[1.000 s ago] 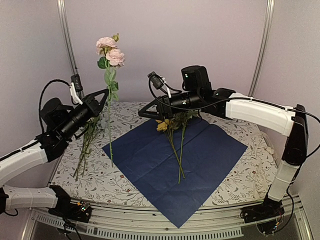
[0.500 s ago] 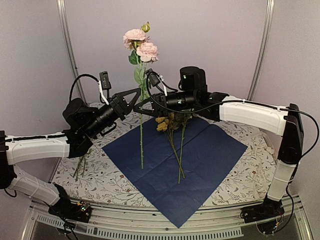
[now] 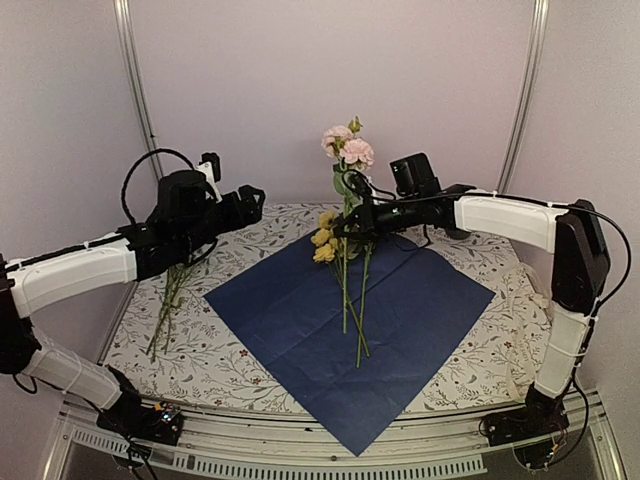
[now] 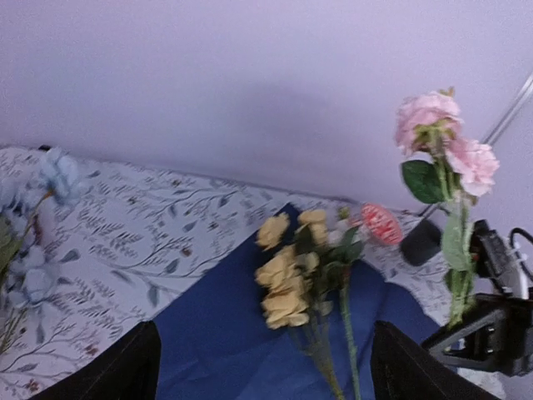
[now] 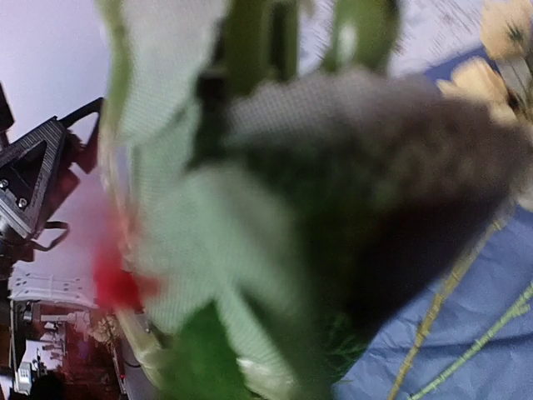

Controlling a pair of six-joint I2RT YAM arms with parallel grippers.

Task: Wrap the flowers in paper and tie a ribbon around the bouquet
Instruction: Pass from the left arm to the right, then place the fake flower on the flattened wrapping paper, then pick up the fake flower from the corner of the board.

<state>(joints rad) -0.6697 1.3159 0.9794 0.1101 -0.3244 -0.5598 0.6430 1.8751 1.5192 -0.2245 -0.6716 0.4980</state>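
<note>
Right claw (image 3: pixel 349 222) is clamped on the thin green stem of the pink-bloomed flower (image 3: pixel 345 150), which is held upright over the paper (image 3: pixel 420 310). The paper is a flat, creased navy square set corner-on upon the leaf-printed cloth (image 3: pixel 200 355) of the bench. Yellow-bloomed stems (image 3: pixel 355 310) lie on the paper. Left claw (image 3: pixel 248 203) has its fingers apart and grips nothing. Further stems (image 3: pixel 168 310) lie on the cloth at left.

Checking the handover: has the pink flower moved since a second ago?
Yes. The pink flower went right, from the paper's left corner to the yellow flowers, now in the right gripper.
</note>
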